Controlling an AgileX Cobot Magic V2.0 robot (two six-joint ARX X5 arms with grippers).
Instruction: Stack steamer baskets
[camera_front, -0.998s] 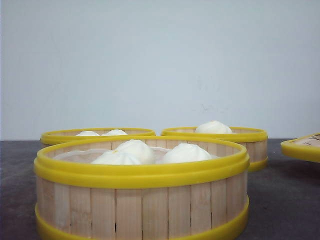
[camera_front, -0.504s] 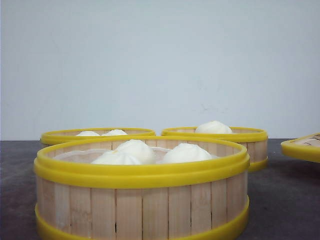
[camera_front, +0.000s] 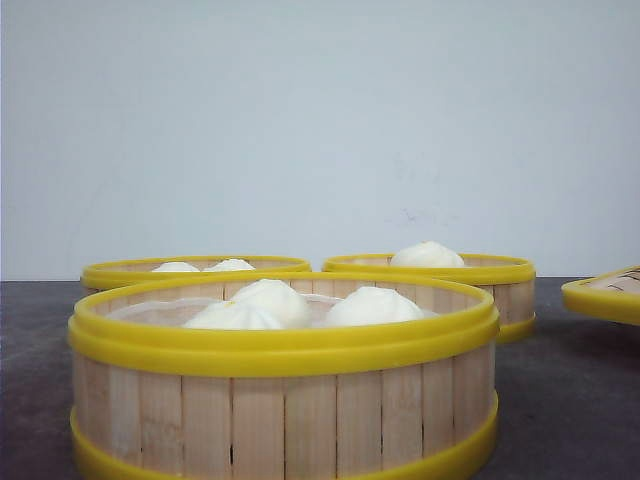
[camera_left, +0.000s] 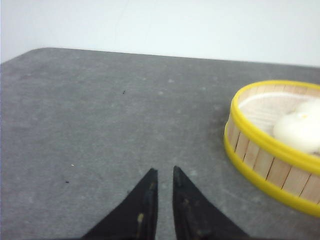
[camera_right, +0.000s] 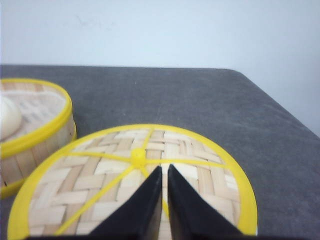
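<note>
Three steamer baskets stand apart on the dark table, each holding white buns. One steamer basket is nearest the camera, a second is at the back left, and a third is at the back right. Neither gripper shows in the front view. My left gripper is shut and empty above bare table, with a basket off to one side of it. My right gripper is shut and empty, hovering over the flat woven lid. Another basket sits beside that lid.
The yellow-rimmed lid lies at the right edge of the front view. The grey table ends at a rounded far corner before a white wall. White buns rise slightly above the near basket's rim.
</note>
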